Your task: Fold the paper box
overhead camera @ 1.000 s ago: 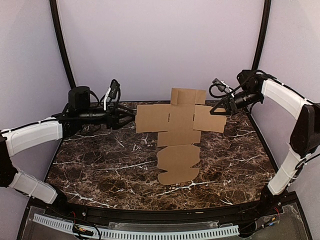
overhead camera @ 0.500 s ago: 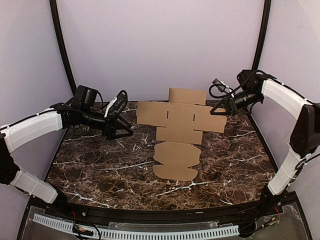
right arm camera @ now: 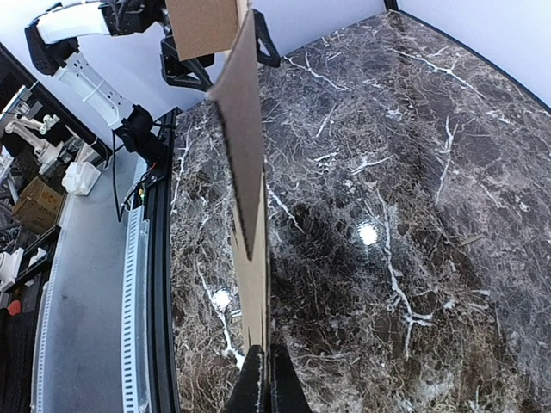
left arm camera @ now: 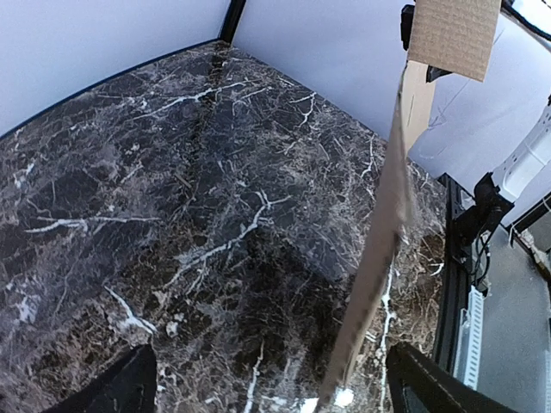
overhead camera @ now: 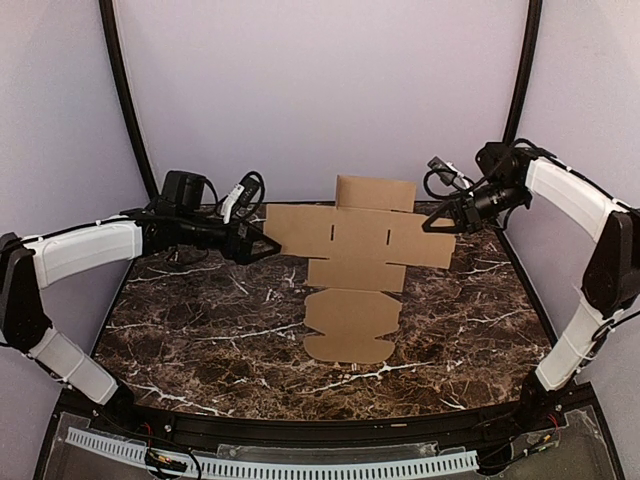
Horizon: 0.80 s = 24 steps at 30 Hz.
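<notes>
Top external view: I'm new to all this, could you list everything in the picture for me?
Paper box: one, brown flat sheet, held up over the table's far middle.
Table: one, dark marble with white veins, underneath.
Poles: two, black, back corners.
Backdrop: one, pale lilac, behind.
Left gripper: one, black, open around the box's left edge.
Right gripper: one, black, shut on the box's right flap.

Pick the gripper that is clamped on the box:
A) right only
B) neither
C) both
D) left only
A: the right gripper is shut on the edge of the box, while the left gripper has its fingers wide apart on either side of the sheet.
</notes>
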{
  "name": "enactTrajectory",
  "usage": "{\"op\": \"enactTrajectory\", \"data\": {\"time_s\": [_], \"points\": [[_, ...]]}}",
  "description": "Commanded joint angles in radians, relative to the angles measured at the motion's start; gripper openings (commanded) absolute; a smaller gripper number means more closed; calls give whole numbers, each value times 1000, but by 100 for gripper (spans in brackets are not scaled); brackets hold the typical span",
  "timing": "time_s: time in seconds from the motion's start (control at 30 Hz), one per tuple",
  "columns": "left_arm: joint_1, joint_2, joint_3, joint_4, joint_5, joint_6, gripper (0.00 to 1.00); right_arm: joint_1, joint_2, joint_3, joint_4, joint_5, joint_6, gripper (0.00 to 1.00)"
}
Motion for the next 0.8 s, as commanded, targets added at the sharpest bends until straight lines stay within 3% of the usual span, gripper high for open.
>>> {"op": "enactTrajectory", "data": {"time_s": [0.0,0.2,0.37,0.53,0.6,0.77], "points": [[-2,36,21,172,26,-93,98,-3,-17,-15,-44,-55,-49,0],[-37,112,75,261,206,-145,83,-1,-17,-22,-15,-68,-14,0],[-72,176,126,256,277,-151,56,2,-15,-23,24,-75,30,0],[-77,178,117,300,218,-193,35,13,-25,-45,68,-69,75,0],[-78,172,112,309,179,-205,18,22,-33,-61,87,-71,95,0],[-96,152,92,356,123,-240,9,50,-61,-109,159,-65,159,0]]}}
